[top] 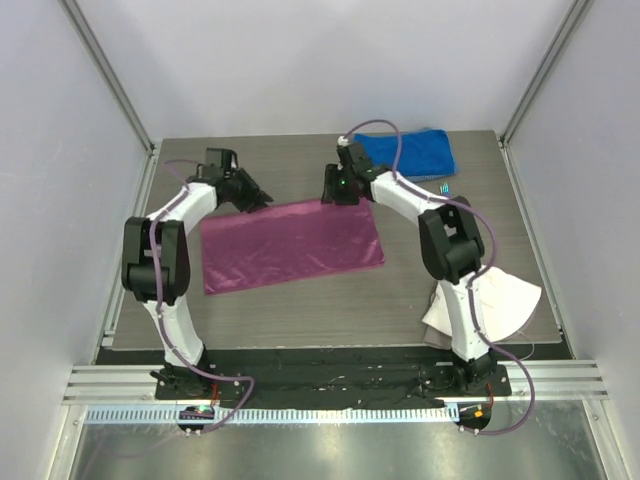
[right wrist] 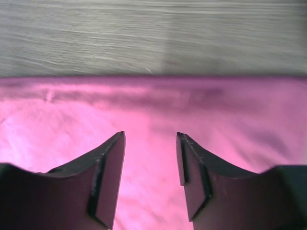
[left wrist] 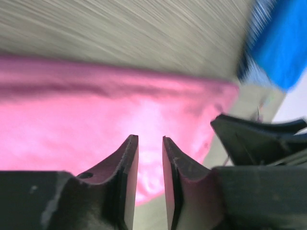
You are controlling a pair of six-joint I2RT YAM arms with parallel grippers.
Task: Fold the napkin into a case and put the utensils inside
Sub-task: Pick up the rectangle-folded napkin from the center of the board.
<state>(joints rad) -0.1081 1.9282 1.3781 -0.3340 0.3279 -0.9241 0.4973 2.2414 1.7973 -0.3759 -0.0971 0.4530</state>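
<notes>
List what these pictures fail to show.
Utensils: top view shows only a teal speck by the blue towel, too small to identify; no spoon seen.
White cloth: top view, partly behind the right arm.
Napkin layers: left wrist view is blurred.

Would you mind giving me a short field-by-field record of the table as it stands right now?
napkin: magenta, flat as a wide rectangle in the middle of the table
left gripper: over the napkin's far edge, fingers narrowly apart, nothing between
right gripper: at the far right corner, fingers open over the cloth
blue towel: far right of the table
white cloth: near right edge
utensils: not clearly visible in any view
</notes>
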